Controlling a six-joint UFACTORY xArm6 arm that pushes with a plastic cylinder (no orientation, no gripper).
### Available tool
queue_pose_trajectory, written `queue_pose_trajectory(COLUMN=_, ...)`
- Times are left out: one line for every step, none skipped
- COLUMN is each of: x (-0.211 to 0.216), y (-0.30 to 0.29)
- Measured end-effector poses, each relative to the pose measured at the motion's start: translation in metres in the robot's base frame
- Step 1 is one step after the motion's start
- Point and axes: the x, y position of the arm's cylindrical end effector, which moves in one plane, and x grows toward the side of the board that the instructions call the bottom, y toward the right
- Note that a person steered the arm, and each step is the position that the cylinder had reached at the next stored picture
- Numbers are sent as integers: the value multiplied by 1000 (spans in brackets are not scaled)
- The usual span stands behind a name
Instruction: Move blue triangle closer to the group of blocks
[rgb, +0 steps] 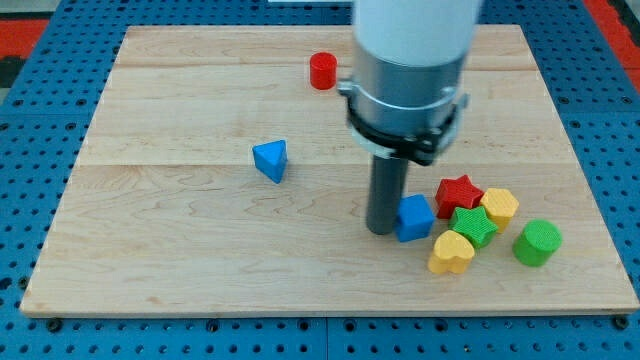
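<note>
The blue triangle (270, 160) lies alone on the wooden board, left of centre. A group of blocks sits at the lower right: a blue cube (415, 217), a red star (459, 192), a green star (473, 225), a yellow hexagon (499, 207), a yellow heart (451, 252) and a green cylinder (537, 242). My tip (381, 229) rests on the board right against the blue cube's left side, well to the right of and below the blue triangle.
A red cylinder (323, 71) stands near the board's top edge, to the left of my arm's grey body (408, 85). The wooden board (160, 260) lies on a blue perforated table.
</note>
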Motion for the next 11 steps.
queue_pose_trajectory(x=2, y=8)
queue_pose_trajectory(x=-5, y=-77)
queue_pose_trajectory(x=-45, y=-176)
queue_pose_trajectory(x=-92, y=-213)
queue_pose_trajectory(x=-103, y=-181)
queue_pose_trajectory(x=-80, y=-125)
queue_pose_trajectory(x=-58, y=-66)
queue_pose_trajectory(x=-50, y=-26)
queue_pose_trajectory(x=-52, y=-51)
queue_pose_trajectory(x=-69, y=-43)
queue_pose_trajectory(x=-90, y=-34)
